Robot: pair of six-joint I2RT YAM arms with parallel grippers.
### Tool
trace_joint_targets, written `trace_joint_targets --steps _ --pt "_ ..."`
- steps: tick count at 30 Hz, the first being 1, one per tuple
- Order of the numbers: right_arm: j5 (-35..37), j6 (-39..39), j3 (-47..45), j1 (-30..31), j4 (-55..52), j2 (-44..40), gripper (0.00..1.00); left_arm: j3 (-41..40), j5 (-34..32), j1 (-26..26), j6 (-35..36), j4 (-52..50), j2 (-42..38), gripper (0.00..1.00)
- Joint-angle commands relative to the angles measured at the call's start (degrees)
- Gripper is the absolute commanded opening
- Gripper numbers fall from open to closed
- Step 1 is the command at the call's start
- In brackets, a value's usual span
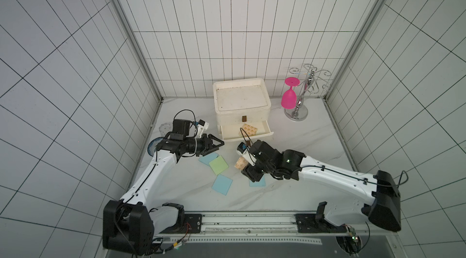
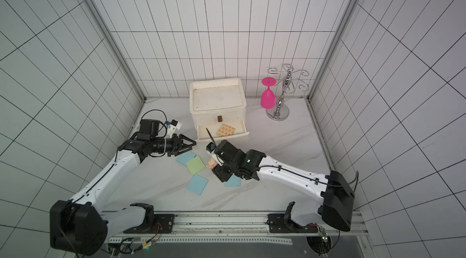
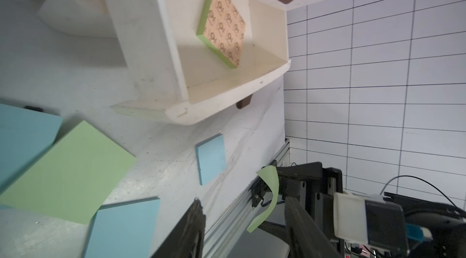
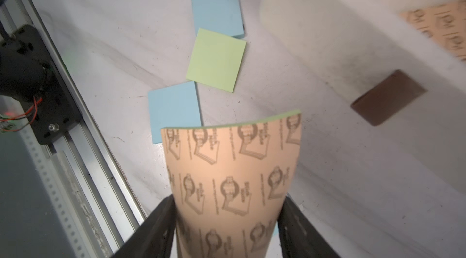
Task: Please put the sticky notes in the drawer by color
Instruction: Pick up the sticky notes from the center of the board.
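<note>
One tan pad (image 4: 232, 168) is bowed between the clamped fingers of the right gripper (image 4: 227, 201), raised off the table (image 1: 302, 138) near the open drawer (image 1: 262, 135). A second tan pad (image 1: 249, 129) lies inside it (printed face up). The green pad (image 1: 218, 165) and three blue pads (image 1: 222, 184) lie on the table. The left gripper (image 1: 221, 144) is spread and empty beside the drawer.

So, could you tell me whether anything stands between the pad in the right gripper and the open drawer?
Nothing visible lies between them. The right gripper holds the tan printed pad in front of the open drawer; only that drawer's own front wall must be cleared.
</note>
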Motion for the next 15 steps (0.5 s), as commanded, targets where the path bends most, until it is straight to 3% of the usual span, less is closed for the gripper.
trace_joint_targets --steps 1,8,15 --pt "-0.1 2.2 -2.5 -2.2 0.4 -4.7 0.65 -0.3 9.1 -0.6 -7.4 8.0 -3.4 0.53" --pt "-4.2 5.2 -2.1 -4.7 2.6 -9.5 0.65 1.1 8.0 -11.8 -13.0 16.5 -5.1 0.52" --pt "-6.8 6.7 -1.7 -5.0 4.2 -12.5 0.65 2.4 4.3 -16.4 -14.1 17.4 -3.0 0.47"
